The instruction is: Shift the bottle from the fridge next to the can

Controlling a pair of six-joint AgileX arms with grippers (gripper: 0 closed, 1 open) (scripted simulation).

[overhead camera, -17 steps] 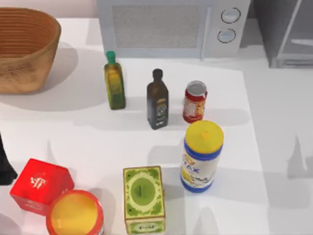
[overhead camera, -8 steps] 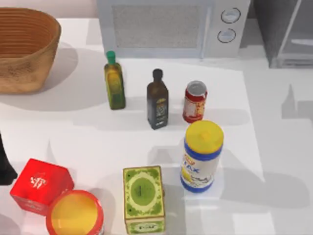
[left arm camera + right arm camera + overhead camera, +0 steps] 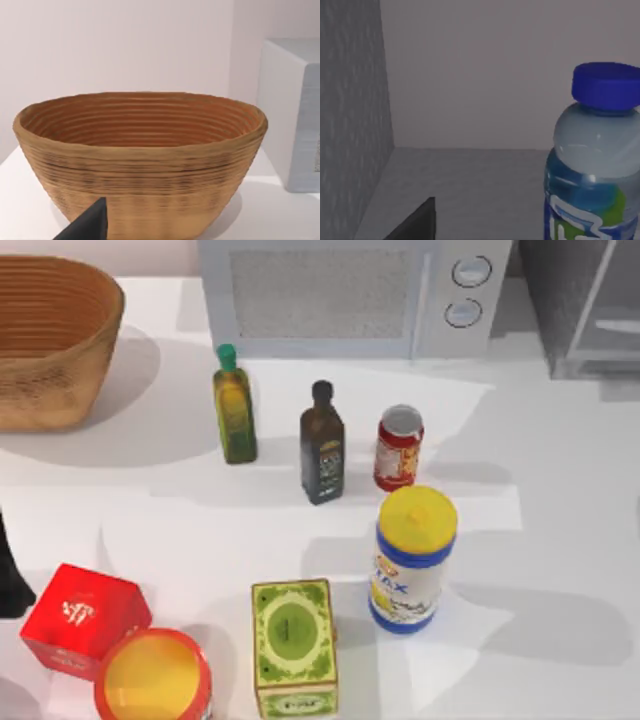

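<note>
The right gripper (image 3: 415, 222) is now inside the fridge (image 3: 580, 305), its wrist view looking along the grey inner wall and floor of the compartment. Across the earlier top views a pointed shadow on the white surface (image 3: 560, 500) at the right slides toward the fridge and is gone from that spot now, which suggests the right arm has reached in. The bottle (image 3: 595, 165) stands upright just ahead of the gripper and off to one side, its blue cap level with the camera. Only a dark finger tip of this gripper shows, so I cannot tell how far apart the fingers are, and nothing appears to be held yet.

This reads as the approach step: the gripper still needs to line up with the bottle before closing on it.

The can (image 3: 398, 447) waits well away from the gripper, out on the surface beside the dark glass bottle (image 3: 322, 443) and in front of the microwave (image 3: 350, 295), with free space beside it.

The left gripper (image 3: 85, 225) is parked near the basket (image 3: 140, 160), its opening not visible either.
</note>
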